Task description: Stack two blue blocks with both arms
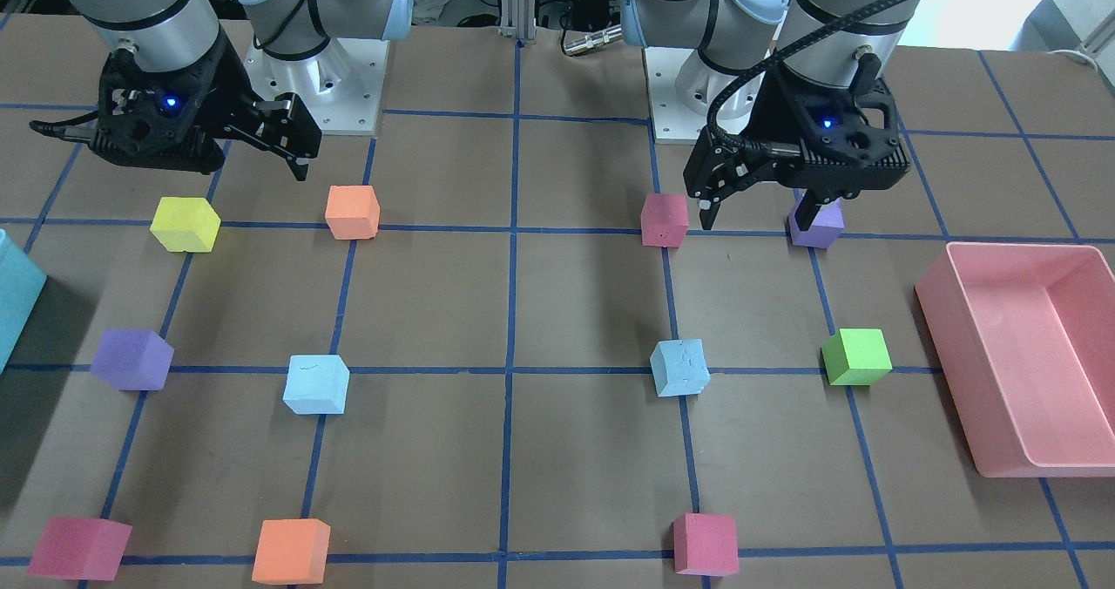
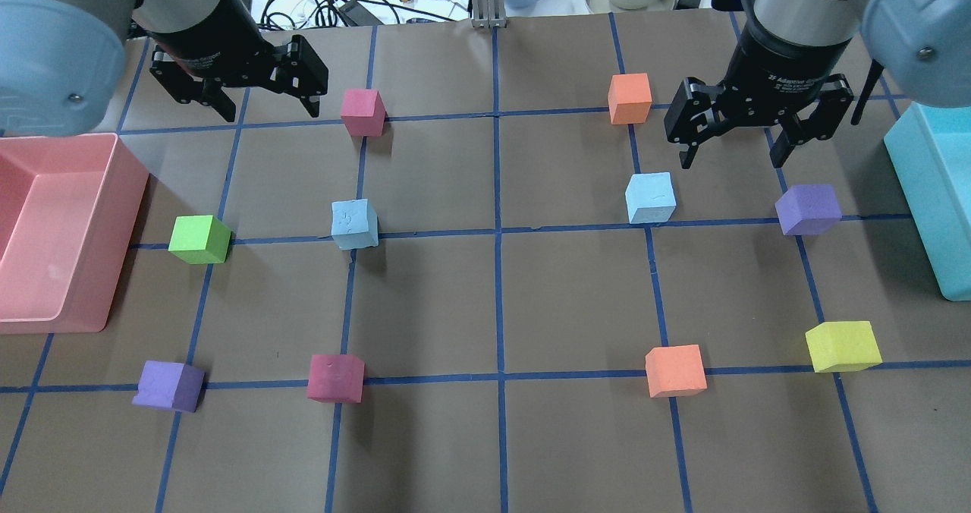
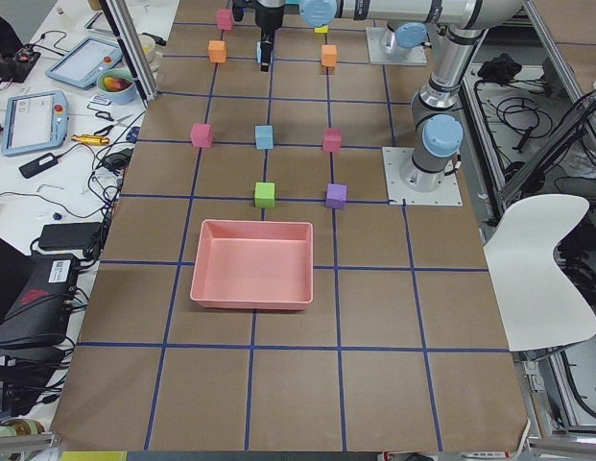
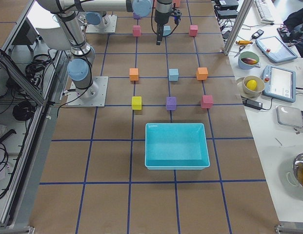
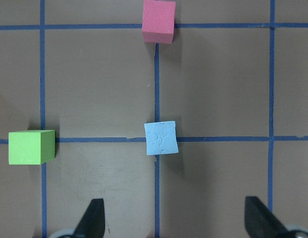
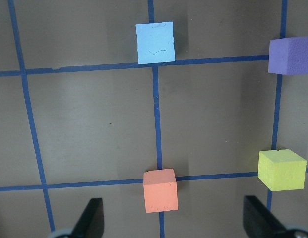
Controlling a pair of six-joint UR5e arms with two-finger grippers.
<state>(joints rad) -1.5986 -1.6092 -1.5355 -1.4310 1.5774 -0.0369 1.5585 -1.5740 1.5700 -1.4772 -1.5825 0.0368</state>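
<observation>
Two pale blue blocks sit apart on the brown table. One [image 2: 354,223] is on my left side, and it also shows in the left wrist view [image 5: 161,138]. The other [image 2: 650,197] is on my right side, and it also shows in the right wrist view [image 6: 154,42]. My left gripper [image 2: 269,107] hangs open and empty above the table, back from its block. My right gripper [image 2: 733,152] is open and empty, raised above the table back from its block. Neither gripper touches anything.
A pink bin [image 2: 125,194] stands at the left edge and a teal bin [image 2: 929,194] at the right edge. Green [image 2: 199,239], purple [image 2: 809,209], pink [image 2: 362,111], orange [image 2: 630,98] and yellow [image 2: 842,346] cubes sit on the blue-tape grid.
</observation>
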